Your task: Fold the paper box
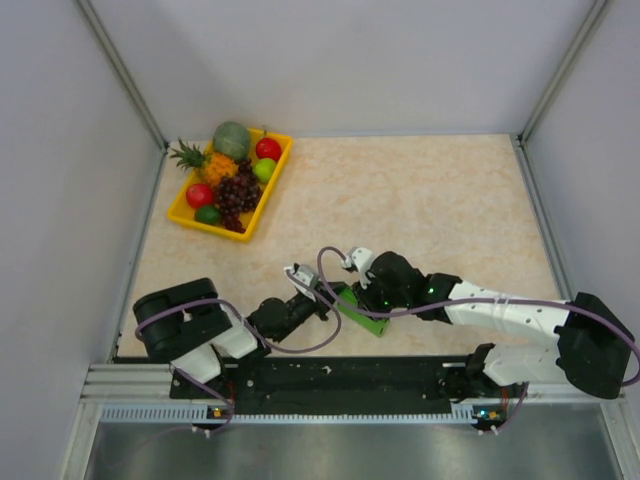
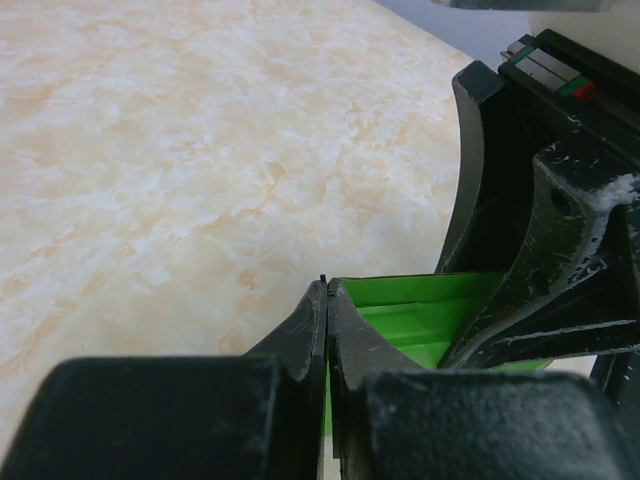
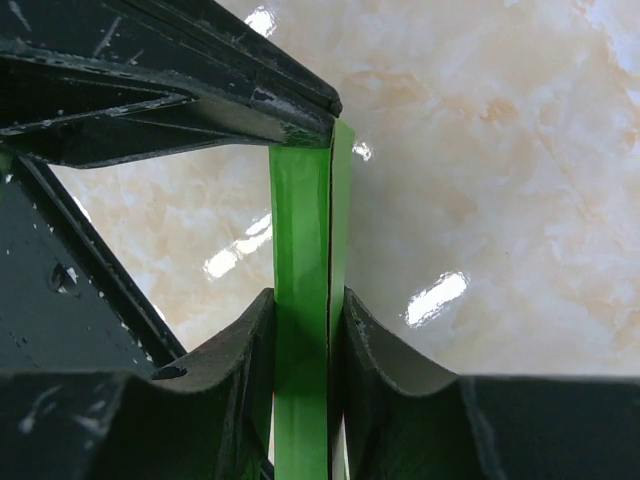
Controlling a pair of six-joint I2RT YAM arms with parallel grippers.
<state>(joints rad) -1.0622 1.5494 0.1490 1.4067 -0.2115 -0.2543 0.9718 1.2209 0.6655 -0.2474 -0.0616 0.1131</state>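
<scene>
The bright green paper box (image 1: 372, 323) sits near the table's front edge, between my two grippers. My left gripper (image 1: 325, 290) comes in from the left. In the left wrist view it (image 2: 328, 285) is shut, with a thin edge of the paper box (image 2: 420, 310) pinched between its pads. My right gripper (image 1: 360, 290) reaches in from the right. In the right wrist view it (image 3: 305, 300) is shut on an upright doubled green strip of the paper box (image 3: 305, 230). The left gripper's dark fingers (image 3: 200, 100) touch the strip's top end.
A yellow tray (image 1: 262, 205) of toy fruit stands at the back left of the marble-patterned table. Grey walls with metal frame rails close in the table on three sides. Cables loop over both wrists.
</scene>
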